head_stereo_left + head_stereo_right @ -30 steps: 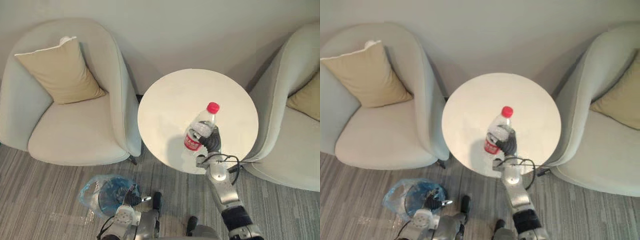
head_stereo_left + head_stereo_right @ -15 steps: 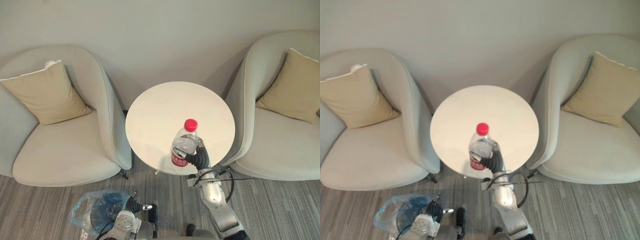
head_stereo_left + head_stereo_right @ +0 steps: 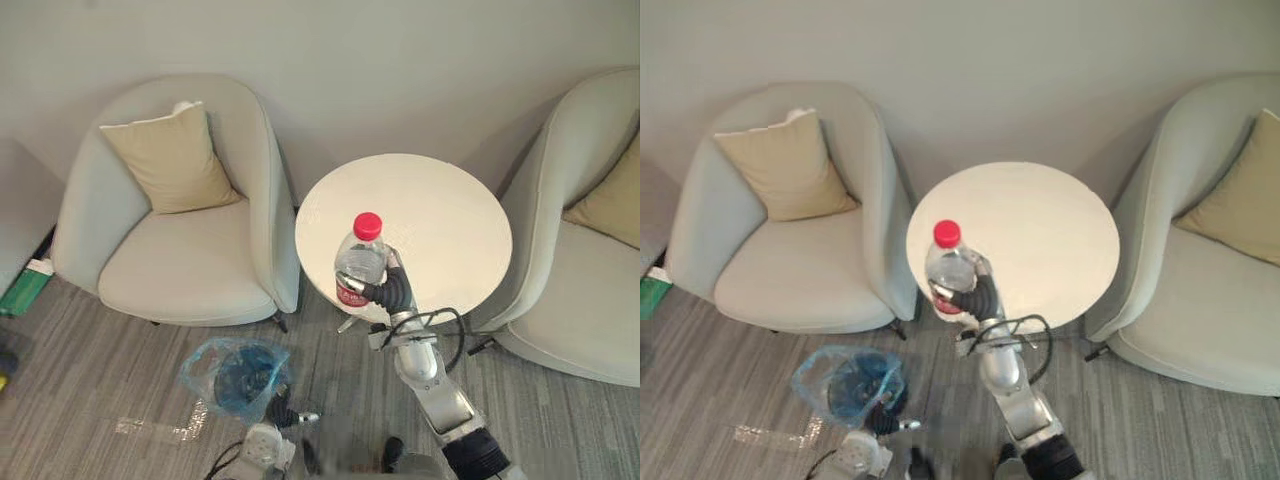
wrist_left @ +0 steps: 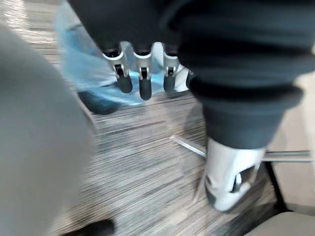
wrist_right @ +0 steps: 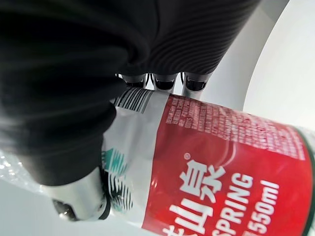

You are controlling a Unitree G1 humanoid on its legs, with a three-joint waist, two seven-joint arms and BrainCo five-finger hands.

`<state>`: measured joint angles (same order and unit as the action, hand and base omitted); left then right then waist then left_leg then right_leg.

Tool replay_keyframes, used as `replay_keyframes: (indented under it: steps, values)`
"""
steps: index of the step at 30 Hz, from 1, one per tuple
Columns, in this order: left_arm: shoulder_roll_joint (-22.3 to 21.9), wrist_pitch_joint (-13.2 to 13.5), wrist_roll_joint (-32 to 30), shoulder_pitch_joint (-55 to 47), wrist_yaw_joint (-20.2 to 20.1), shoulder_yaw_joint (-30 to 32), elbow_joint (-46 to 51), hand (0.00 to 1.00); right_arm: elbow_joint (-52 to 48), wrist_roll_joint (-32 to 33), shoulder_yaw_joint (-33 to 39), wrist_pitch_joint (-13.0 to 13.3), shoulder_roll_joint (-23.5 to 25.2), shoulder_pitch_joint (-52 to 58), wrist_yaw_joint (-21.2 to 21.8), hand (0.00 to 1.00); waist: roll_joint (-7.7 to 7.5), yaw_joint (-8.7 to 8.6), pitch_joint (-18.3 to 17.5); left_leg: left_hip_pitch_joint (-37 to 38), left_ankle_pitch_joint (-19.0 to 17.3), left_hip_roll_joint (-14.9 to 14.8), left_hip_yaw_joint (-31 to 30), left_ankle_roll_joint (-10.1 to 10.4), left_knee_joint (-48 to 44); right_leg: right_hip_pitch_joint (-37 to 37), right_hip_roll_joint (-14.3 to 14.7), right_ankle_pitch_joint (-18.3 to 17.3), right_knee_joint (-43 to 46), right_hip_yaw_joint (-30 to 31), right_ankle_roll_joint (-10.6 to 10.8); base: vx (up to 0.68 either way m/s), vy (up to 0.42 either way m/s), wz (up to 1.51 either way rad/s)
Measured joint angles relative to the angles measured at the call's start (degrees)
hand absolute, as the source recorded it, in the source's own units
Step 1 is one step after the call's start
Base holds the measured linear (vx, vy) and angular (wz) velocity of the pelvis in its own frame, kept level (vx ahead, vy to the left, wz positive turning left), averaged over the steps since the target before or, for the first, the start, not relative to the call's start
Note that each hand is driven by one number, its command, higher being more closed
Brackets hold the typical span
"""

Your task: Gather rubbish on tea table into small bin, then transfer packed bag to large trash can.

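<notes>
One bottle point(image 3: 360, 262), clear with a red cap point(image 3: 368, 225) and a red label point(image 5: 231, 162), stands upright in my right hand point(image 3: 395, 290). It sits over the near left edge of the table point(image 3: 450, 215); its base is lifted clear of the top. The hand comes at it from the near side and grips it low, at the label.

Down on the floor, to the left of the table, is the bin point(image 3: 200, 365) with its blue bag, well apart from the bottle. It stands just in front of the left chair point(image 3: 190, 270), which has a tan cushion point(image 3: 172, 160) against its back. A second chair point(image 3: 580, 300) stands close on the table's right side.

My right hand's fingers are wrapped round the bottle, with the thumb on the opposite side, so the grip is closed on it. My left hand point(image 4: 142, 78) hangs low just beside the bin, its fingers relaxed and its thumb point(image 4: 231, 182) apart, holding nothing.
</notes>
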<state>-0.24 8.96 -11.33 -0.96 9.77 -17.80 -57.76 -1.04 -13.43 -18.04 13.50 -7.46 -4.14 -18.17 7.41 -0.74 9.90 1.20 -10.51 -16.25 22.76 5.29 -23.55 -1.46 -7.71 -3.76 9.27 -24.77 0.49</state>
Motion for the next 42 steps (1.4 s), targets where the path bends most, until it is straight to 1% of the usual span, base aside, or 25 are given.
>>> replay_keyframes:
  steps: [1,2,3,4,6,9,11,12,13,14,15,16,18,20,23,25,27,28,29,30,31,32,33,36,42]
  values:
    - [-0.51,-0.03,-0.38,0.04,0.01,-0.84,0.12,0.00,0.08,-0.01,1.11,-0.02,0.09,-0.20,-0.04,1.00,0.53,-0.08,-0.32,0.41,-0.43,1.36,0.05,1.60,5.39,-0.98,-0.92,0.78,0.02,-1.45,1.06,-0.17,0.234,1.06]
    - [-0.54,-0.29,-0.40,0.17,0.00,-1.93,0.16,0.00,0.86,-0.01,2.31,-0.02,0.47,-0.18,-0.26,1.00,0.24,-0.59,-0.15,1.26,-0.26,3.06,-0.12,2.26,10.94,-0.67,-1.93,1.99,-0.90,-4.13,2.16,-0.19,0.296,1.34]
    - [-0.44,-0.47,-0.45,0.17,-0.02,-2.45,0.38,0.00,2.87,-0.03,2.91,-0.09,0.73,-0.55,-0.41,1.00,-0.77,-0.67,0.20,2.10,0.58,4.74,-0.90,3.39,14.93,-0.13,-2.93,3.09,-1.50,-6.32,2.48,-0.17,0.266,1.30]
    - [-0.19,-0.53,-0.68,0.42,0.06,-2.35,1.04,0.00,5.45,-0.04,3.17,-0.44,1.26,-1.36,-0.33,1.00,-2.22,0.09,0.83,2.52,1.98,6.43,-1.81,2.52,16.23,0.72,-4.40,4.50,-1.90,-7.09,2.70,-0.20,0.301,0.92]
    - [0.44,-0.38,-0.97,0.10,0.20,-1.93,1.44,0.00,7.31,-0.11,1.50,-1.13,2.94,-1.19,-0.03,1.00,-3.17,0.71,0.54,3.09,2.68,9.04,-3.06,1.51,16.93,2.49,-6.53,7.21,-2.98,-7.93,2.88,-0.16,0.263,0.50]
    - [1.31,-0.37,-0.96,0.06,0.25,0.38,0.85,0.00,7.31,-0.32,0.28,-1.08,5.79,-1.08,0.29,1.00,-3.97,0.72,0.54,3.44,4.41,11.46,-3.94,-0.42,19.41,2.63,-7.96,8.83,-4.08,-7.73,2.92,-0.11,0.134,0.18]
    - [2.22,-0.37,-0.79,0.08,0.38,1.68,0.73,0.00,8.04,-0.69,0.85,-1.09,5.62,-0.75,0.80,1.00,-4.71,0.55,0.98,3.43,6.54,13.09,-6.38,-1.31,21.75,2.51,-8.18,8.41,-3.72,-3.42,2.38,-0.13,0.058,0.48]
    - [2.53,-0.39,-0.73,0.13,0.50,2.18,0.76,0.00,8.72,-0.75,1.54,-1.20,5.67,-0.63,1.01,1.00,-5.21,0.41,1.31,3.43,6.96,13.60,-7.92,-1.57,22.17,2.41,-7.93,5.24,-2.75,1.14,0.64,-0.13,-0.011,0.87]
    - [3.36,-0.40,-0.39,0.06,1.02,2.42,0.70,0.00,8.50,-0.74,2.39,-1.28,5.95,0.50,1.27,1.00,-6.87,0.07,1.62,3.13,6.89,14.76,-10.48,-1.95,22.40,2.51,-6.95,-1.50,-1.66,8.91,2.18,-0.13,-0.078,1.20]
    - [3.55,-0.38,0.19,-0.05,1.29,2.96,0.70,0.00,8.50,-0.72,3.45,-1.37,5.56,1.64,1.42,1.00,-7.57,-0.86,2.05,2.72,6.85,15.37,-13.27,-1.93,22.45,1.77,-5.21,-4.72,1.10,14.86,3.31,-0.10,-0.113,1.32]
    - [3.74,-0.36,0.27,-0.01,1.31,3.41,0.75,0.00,8.49,-0.57,4.26,-1.55,5.41,2.53,1.45,1.00,-8.12,-1.03,2.35,2.98,6.94,15.92,-14.78,-1.95,22.87,1.20,-4.38,-6.07,3.02,17.72,3.25,-0.07,-0.097,1.10]
    - [3.80,-0.33,0.35,0.14,1.36,4.00,0.31,0.00,8.51,-0.49,4.85,-1.88,4.87,3.69,1.49,1.00,-8.45,-0.97,2.27,3.91,8.78,15.98,-15.75,-2.05,25.07,1.33,-3.38,-7.09,3.69,19.47,3.04,-0.01,-0.074,0.65]
    - [3.78,-0.33,0.36,0.30,1.34,5.06,-0.39,0.00,8.51,-0.06,4.85,-1.96,5.23,4.49,1.77,1.00,-8.36,-0.43,2.19,4.62,11.25,15.78,-17.57,-1.70,28.92,1.75,-2.55,-7.72,3.49,19.23,3.29,0.02,-0.080,0.47]
    - [3.72,-0.45,0.34,0.96,1.22,5.04,-1.55,0.00,8.49,0.20,6.03,-1.88,5.14,5.85,2.08,1.00,-9.12,-2.28,1.98,2.46,12.97,16.50,-22.62,-1.66,29.18,1.88,-1.62,-9.08,3.31,19.59,5.10,0.10,-0.102,1.14]
    - [3.58,-0.43,0.35,1.78,1.25,4.85,-2.50,0.00,8.81,1.16,10.05,-2.36,4.91,8.72,2.32,1.00,-9.25,-2.13,1.99,0.31,13.70,17.47,-29.81,-1.72,27.83,5.25,-1.65,-8.31,3.15,15.61,4.83,0.19,-0.079,1.50]
    - [3.97,-0.46,0.34,1.98,1.24,4.85,-2.40,0.00,8.74,1.40,11.28,-2.33,5.13,9.26,2.30,1.00,-9.26,-2.18,1.85,-1.15,13.67,17.34,-30.50,-1.75,25.46,7.09,-0.88,-6.63,3.17,13.66,3.66,0.14,-0.011,1.38]
    - [3.99,-0.48,0.30,1.94,1.26,4.85,-1.54,0.00,8.73,2.40,11.69,-2.16,5.08,9.15,2.29,1.00,-9.16,-2.06,1.81,-3.17,13.36,16.18,-29.06,-2.18,21.79,7.72,0.86,-4.12,4.22,12.88,2.46,0.08,0.006,1.01]
    - [4.10,-0.46,0.30,2.04,1.27,4.87,-1.18,0.00,8.75,2.52,12.07,-2.11,5.19,9.13,2.36,1.00,-8.55,-1.76,2.19,-4.12,13.22,15.09,-28.19,-2.31,19.42,6.74,2.00,-4.25,5.71,13.23,2.47,0.00,0.006,0.69]
    - [4.19,-0.45,0.30,2.05,1.27,4.86,-1.17,0.00,8.64,2.83,12.02,-1.53,5.67,9.05,2.35,1.00,-8.33,-1.61,2.24,-4.93,13.07,14.94,-27.20,-2.17,17.81,7.94,3.17,-5.74,1.65,14.94,2.47,-0.03,0.007,0.66]
    - [4.29,-0.38,0.31,2.10,1.29,4.85,-1.05,0.00,8.54,2.86,11.95,-0.52,5.76,8.93,2.35,1.00,-9.58,-0.91,1.79,-5.79,11.52,15.37,-24.58,-2.16,15.74,8.56,2.90,-2.05,-1.61,16.32,2.33,-0.05,-0.005,0.55]
    - [4.08,-0.35,0.35,2.20,1.31,4.87,-0.78,0.00,8.59,2.87,12.31,-0.23,5.42,8.73,2.35,1.00,-9.05,-0.54,1.74,-6.40,9.05,15.01,-22.85,-2.54,14.10,9.30,2.86,-3.68,-1.78,15.89,2.88,-0.02,-0.010,0.33]
    - [3.88,-0.35,0.36,2.51,1.31,4.88,-0.72,0.00,8.65,2.88,12.84,-0.25,5.22,8.51,2.32,1.00,-8.51,-0.11,2.07,-6.58,8.11,14.71,-21.78,-2.40,13.53,9.60,2.97,-4.46,-2.08,16.17,2.93,-0.04,-0.046,0.10]
    - [3.32,-0.34,0.52,2.53,1.32,4.91,-0.16,0.00,8.66,2.92,13.29,-0.28,5.12,8.47,2.27,1.00,-7.63,0.70,2.32,-7.06,8.24,14.60,-21.62,-2.23,13.50,9.50,3.06,-4.71,-2.90,16.42,2.89,-0.05,-0.042,-0.04]
    - [2.94,-0.37,1.48,2.35,1.37,4.93,-0.28,0.00,8.94,3.30,13.30,-0.68,5.06,8.79,1.97,1.00,-6.30,0.78,2.39,-6.68,9.07,14.59,-21.14,-1.79,14.76,9.53,3.10,-4.78,-3.86,17.75,2.77,-0.07,-0.028,-0.15]
    - [3.48,-0.40,2.42,1.79,1.35,4.89,-1.00,0.00,13.40,2.77,11.35,-1.04,5.10,8.80,1.27,1.00,-6.61,0.84,2.25,1.40,12.95,14.15,-15.72,-1.92,24.77,9.30,3.21,-4.80,-2.71,23.79,2.82,-0.06,-0.006,-0.50]
